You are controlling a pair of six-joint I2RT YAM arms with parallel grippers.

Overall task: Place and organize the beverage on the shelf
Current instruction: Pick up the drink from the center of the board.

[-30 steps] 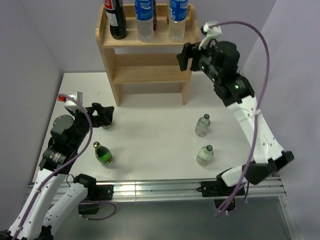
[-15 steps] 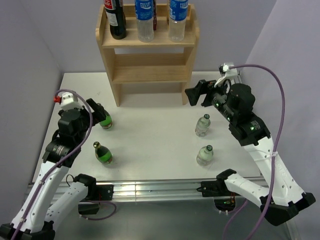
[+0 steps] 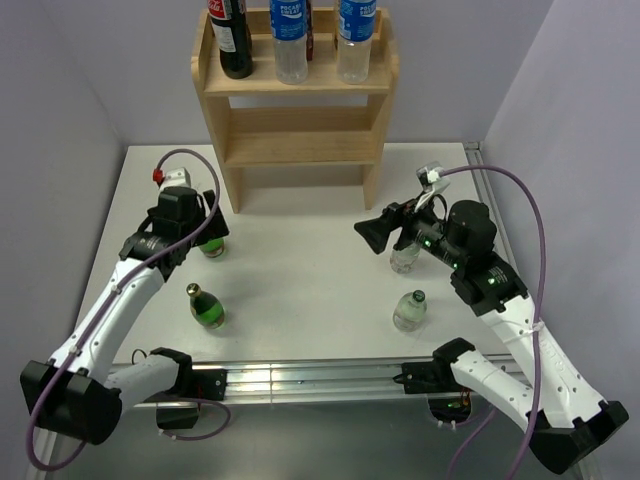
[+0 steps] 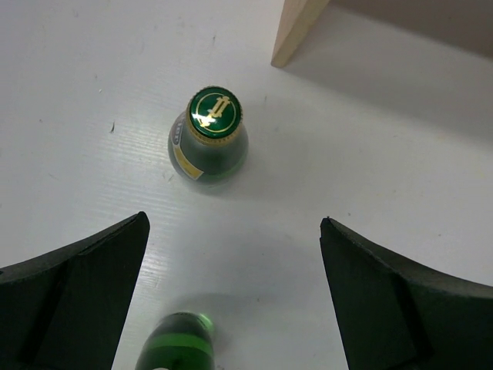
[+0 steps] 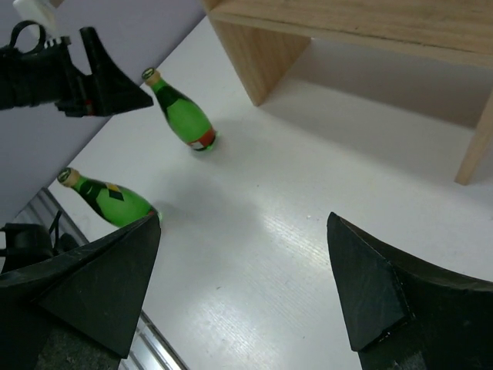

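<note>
The left claw (image 4: 235, 231) hangs spread wide, holding nothing, over a green bottle (image 4: 209, 135). That bottle stands on the table (image 3: 300, 270) just in front of the left leg of the shelf (image 3: 295, 150). A second green bottle (image 3: 207, 308) stands farther out from the shelf. The shelf itself stands at the back of the table, with three bottles (image 3: 290, 45) upright on its top board. Out from the shelf's right leg, the right claw (image 3: 378, 232) is spread and empty, just beside two clear bottles (image 3: 404, 252).
</note>
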